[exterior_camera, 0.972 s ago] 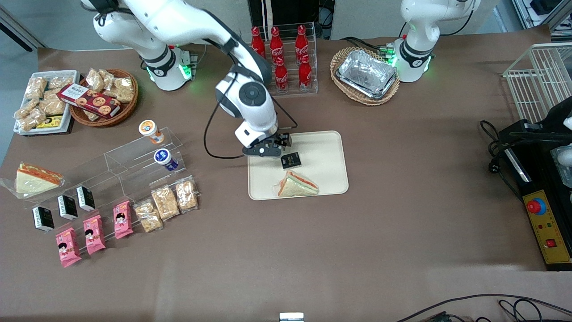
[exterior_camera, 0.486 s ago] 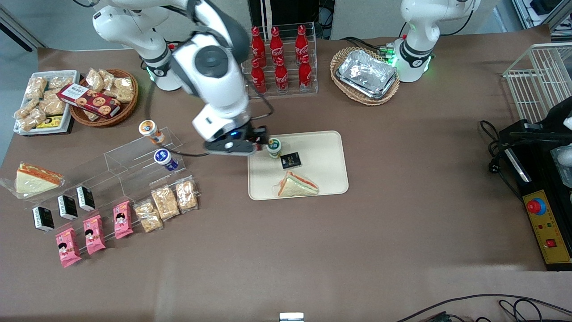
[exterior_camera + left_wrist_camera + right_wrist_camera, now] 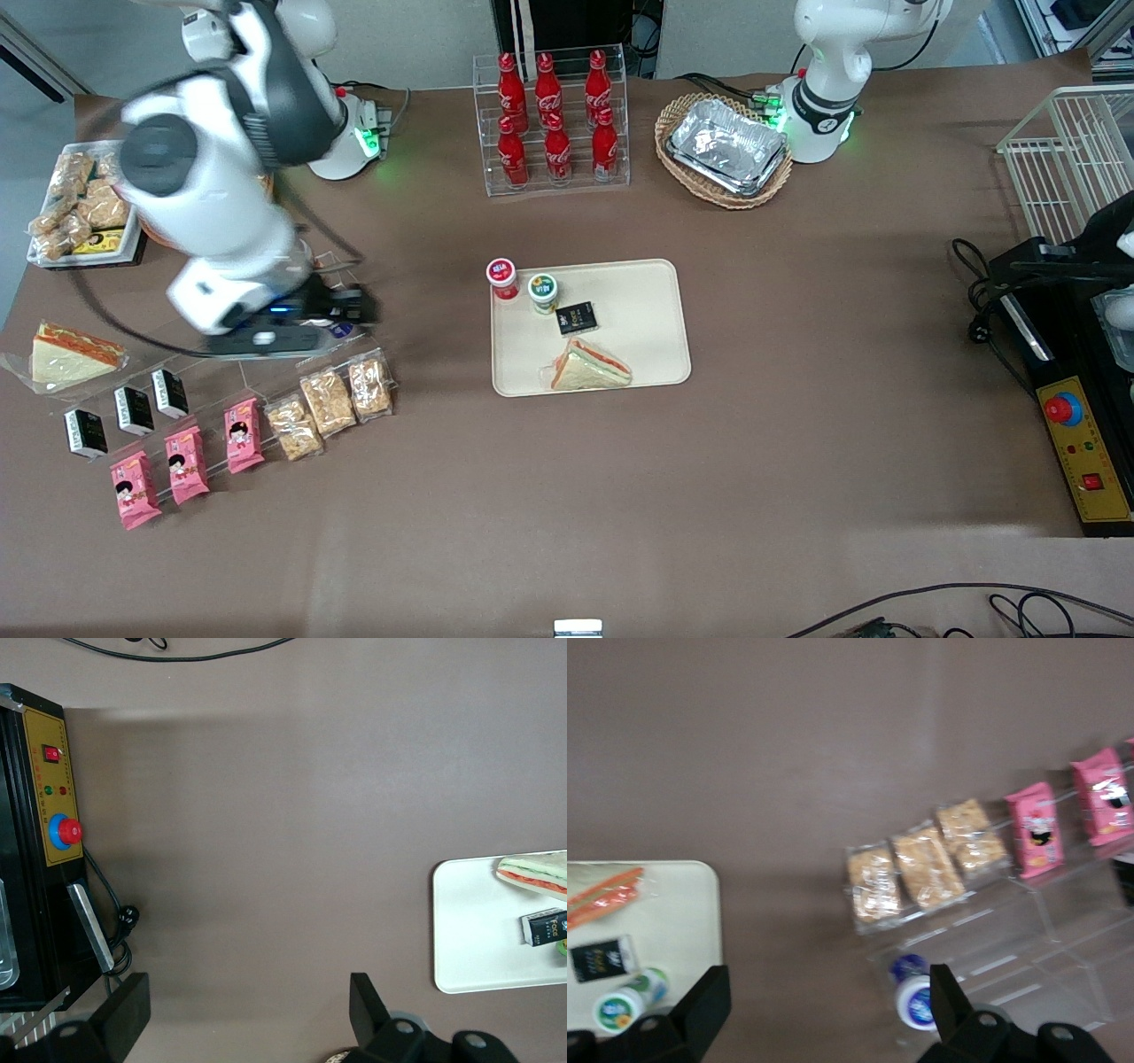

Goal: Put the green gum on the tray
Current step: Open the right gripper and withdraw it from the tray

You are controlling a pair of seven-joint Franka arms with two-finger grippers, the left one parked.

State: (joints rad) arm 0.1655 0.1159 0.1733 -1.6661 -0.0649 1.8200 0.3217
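The green gum (image 3: 542, 292), a small jar with a green-rimmed white lid, stands upright on the cream tray (image 3: 638, 354) near its corner, next to a black packet (image 3: 576, 317). It also shows in the right wrist view (image 3: 620, 1008) on the tray (image 3: 673, 904). My right gripper (image 3: 341, 312) is open and empty, well away from the tray toward the working arm's end, above the clear acrylic shelf (image 3: 257, 323). In the right wrist view the gripper (image 3: 827, 1010) hangs over the table, with a blue-lidded jar (image 3: 917, 997) by one finger.
A red-lidded jar (image 3: 502, 277) stands at the tray's corner beside the green gum. A sandwich (image 3: 589, 365) lies on the tray. Snack packets (image 3: 328, 400) and pink packets (image 3: 186, 461) lie in front of the shelf. Cola bottles (image 3: 549, 124) and a foil-tray basket (image 3: 726, 151) stand farther back.
My gripper has left the green gum standing on the tray and swung away toward the working arm's end, to above the acrylic shelf. The red-lidded jar has come into view.
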